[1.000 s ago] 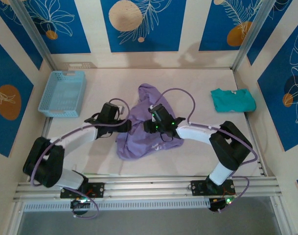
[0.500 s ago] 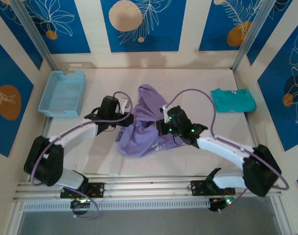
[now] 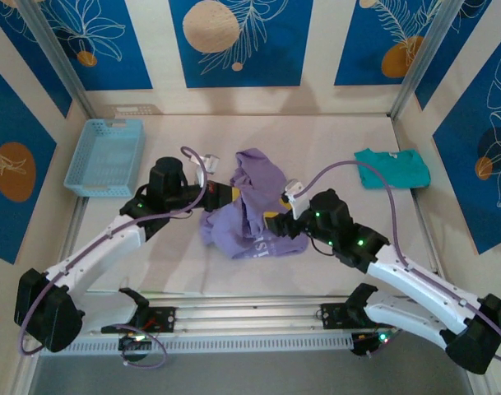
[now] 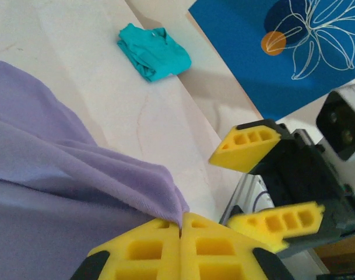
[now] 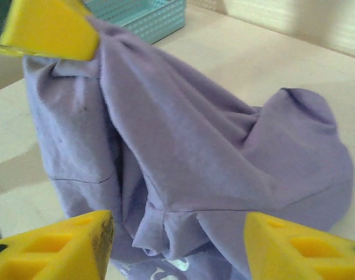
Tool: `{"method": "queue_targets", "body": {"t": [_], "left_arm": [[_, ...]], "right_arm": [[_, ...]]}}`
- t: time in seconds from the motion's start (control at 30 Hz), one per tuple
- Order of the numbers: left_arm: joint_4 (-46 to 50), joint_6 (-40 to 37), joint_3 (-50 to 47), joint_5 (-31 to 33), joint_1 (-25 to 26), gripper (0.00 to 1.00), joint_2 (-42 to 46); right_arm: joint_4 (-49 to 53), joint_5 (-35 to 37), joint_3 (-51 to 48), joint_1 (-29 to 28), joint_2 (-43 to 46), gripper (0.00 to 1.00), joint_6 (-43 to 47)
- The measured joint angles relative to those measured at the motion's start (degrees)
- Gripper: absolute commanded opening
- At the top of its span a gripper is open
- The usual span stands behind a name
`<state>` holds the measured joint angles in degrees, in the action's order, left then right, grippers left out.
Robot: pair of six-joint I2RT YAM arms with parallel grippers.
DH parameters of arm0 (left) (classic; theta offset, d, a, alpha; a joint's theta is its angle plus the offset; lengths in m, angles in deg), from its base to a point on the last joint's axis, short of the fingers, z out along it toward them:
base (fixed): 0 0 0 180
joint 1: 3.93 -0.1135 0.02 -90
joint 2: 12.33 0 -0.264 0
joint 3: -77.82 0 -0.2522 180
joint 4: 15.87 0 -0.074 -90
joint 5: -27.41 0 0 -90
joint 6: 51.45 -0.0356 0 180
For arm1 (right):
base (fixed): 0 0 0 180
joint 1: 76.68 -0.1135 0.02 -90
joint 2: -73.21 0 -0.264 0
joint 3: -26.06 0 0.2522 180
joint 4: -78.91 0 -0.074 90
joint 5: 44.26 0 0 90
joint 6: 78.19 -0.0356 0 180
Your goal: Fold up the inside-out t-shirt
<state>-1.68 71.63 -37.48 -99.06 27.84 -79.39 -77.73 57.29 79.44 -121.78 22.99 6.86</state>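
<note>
Left fingers [image 4: 180, 224] pinch the purple t-shirt [image 3: 258, 177] at its 9 o'clock edge. Right fingers [image 3: 275, 222], spread apart, seemingly hover at 4 o'clock.

A light blue basket [image 3: 104, 156] sits on the table [image 3: 332, 136], to the left of the left claw [image 3: 223, 195] and a little farther back, well apart from it. A teal shirt [image 3: 391, 167] lies to the right of the right claw [image 3: 275, 225] and beyond it, near the table's right edge. Blue panels [image 3: 234, 41] with white leaf outlines and orange discs stand on the walls beyond and beside both claws. A metal rail [image 3: 250, 313] runs along the near edge, nearer than either claw.
</note>
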Motion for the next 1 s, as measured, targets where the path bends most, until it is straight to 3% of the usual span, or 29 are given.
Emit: {"method": "queue_targets", "body": {"t": [0.13, 0.43, 0.5, 0.63, 0.77, 0.9, 1.0], "left_arm": [[0.2, 0.1, 0.0, -0.4, 0.7, 0.0, 0.0], [1.4, 0.0, 0.1, -0.6, 1.1, 0.0, 0.0], [1.6, 0.0, 0.1, -0.6, 1.2, 0.0, 0.0], [2.2, 0.0, 0.1, 0.0, 1.2, 0.0, 0.0], [4.3, -0.7, 0.8, 3.5, 1.2, 0.0, 0.0], [8.8, -2.8, 3.2, 13.6, 1.2, 0.0, -0.4], [11.4, -5.3, 6.6, 23.4, 1.2, 0.11, -3.0]], "right_arm": [[-1.6, 0.1, 0.0, -2.8, -5.4, 0.78, 2.5], [-10.6, 5.4, 0.0, -3.9, -18.4, 0.75, 2.9], [-13.0, 6.8, 0.0, -3.5, -21.9, 0.66, 2.4], [-15.6, 7.8, -0.1, -1.7, -25.4, 0.31, 1.6], [-17.4, 2.2, -1.3, 1.4, -22.2, 0.05, 0.4], [-17.9, -10.6, -1.9, 5.4, -16.8, 0.0, -2.8], [-19.3, -20.0, -1.9, 7.9, -14.3, 0.0, -6.6]]}}
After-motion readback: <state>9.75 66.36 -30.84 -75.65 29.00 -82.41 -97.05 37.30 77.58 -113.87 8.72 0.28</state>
